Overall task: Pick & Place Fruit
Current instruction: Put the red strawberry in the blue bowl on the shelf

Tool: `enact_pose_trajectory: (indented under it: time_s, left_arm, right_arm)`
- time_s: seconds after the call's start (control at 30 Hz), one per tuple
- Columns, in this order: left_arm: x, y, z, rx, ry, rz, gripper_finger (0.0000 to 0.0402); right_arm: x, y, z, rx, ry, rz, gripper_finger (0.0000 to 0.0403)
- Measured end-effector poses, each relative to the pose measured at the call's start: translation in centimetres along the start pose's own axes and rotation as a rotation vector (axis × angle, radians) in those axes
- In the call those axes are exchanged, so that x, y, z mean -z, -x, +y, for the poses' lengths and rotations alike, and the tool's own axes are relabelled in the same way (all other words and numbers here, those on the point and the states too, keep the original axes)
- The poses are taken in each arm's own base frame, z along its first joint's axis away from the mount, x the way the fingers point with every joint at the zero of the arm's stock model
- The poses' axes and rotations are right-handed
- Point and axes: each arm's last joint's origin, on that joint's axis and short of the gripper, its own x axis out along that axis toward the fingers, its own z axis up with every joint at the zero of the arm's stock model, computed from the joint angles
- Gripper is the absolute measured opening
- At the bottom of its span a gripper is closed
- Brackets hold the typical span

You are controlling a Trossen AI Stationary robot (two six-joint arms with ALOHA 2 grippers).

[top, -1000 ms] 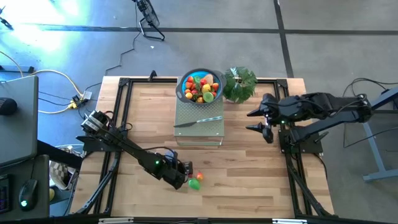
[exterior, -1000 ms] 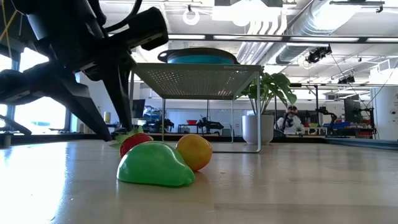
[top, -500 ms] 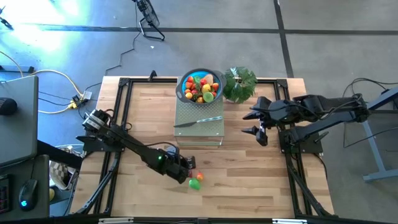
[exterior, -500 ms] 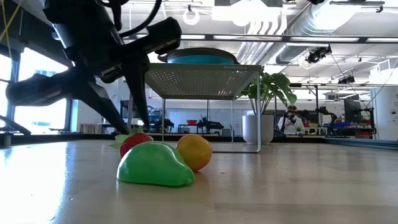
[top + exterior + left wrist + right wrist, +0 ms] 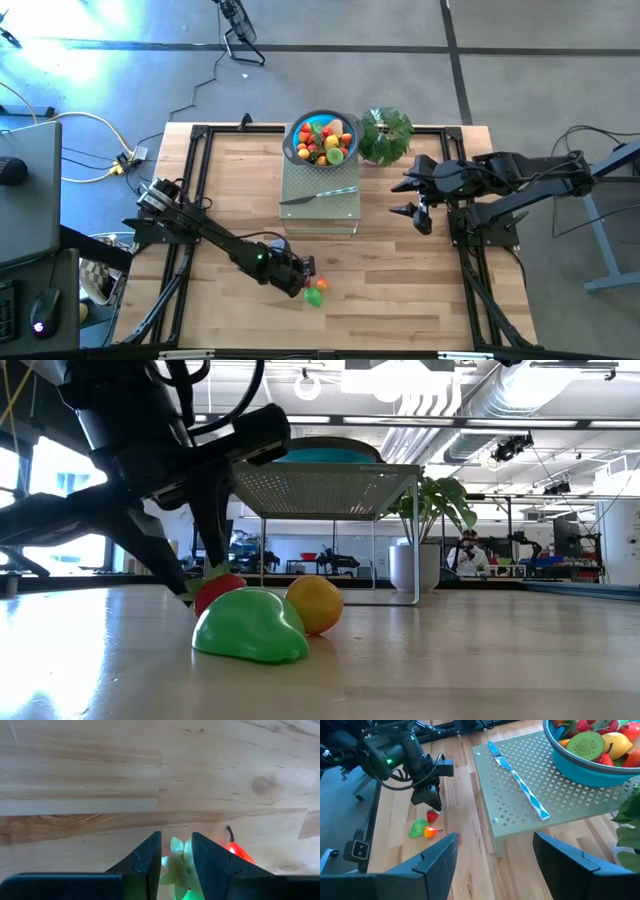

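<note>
Jaws of left gripper (image 5: 176,857) straddle strawberry (image 5: 217,591) (leafy top).

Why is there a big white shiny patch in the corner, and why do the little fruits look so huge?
High view: sunlight glares white on the floor. Low view: the camera sits at tabletop height close to the green fruit, so it looms large, and bright windows behind turn the left arm into a dark silhouette.
</note>
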Motion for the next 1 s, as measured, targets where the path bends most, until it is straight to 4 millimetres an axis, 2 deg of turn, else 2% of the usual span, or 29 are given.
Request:
enact_pose_trajectory:
  time_s: [0.43, 0.53, 0.77, 1.0]
  left_arm:
    - [0.03, 0.01, -0.04, 0.004, 0.005, 0.003, 0.0101]
    - [0.02, 0.01, -0.04, 0.004, 0.005, 0.004, 0.0082]
    - [-0.01, 0.01, -0.05, 0.009, 0.001, -0.006, 0.0012]
    - [-0.12, 0.01, -0.12, 0.031, -0.001, -0.042, 0.0012]
  right_arm:
    - [0.04, 0.01, -0.02, 0.002, 0.021, 0.004, 0.025]
    - [0.04, 0.01, -0.02, 0.003, 0.023, 0.004, 0.025]
    - [0.04, 0.01, -0.03, 0.005, 0.023, 0.003, 0.025]
    - [0.04, 0.01, -0.03, 0.005, 0.023, 0.003, 0.025]
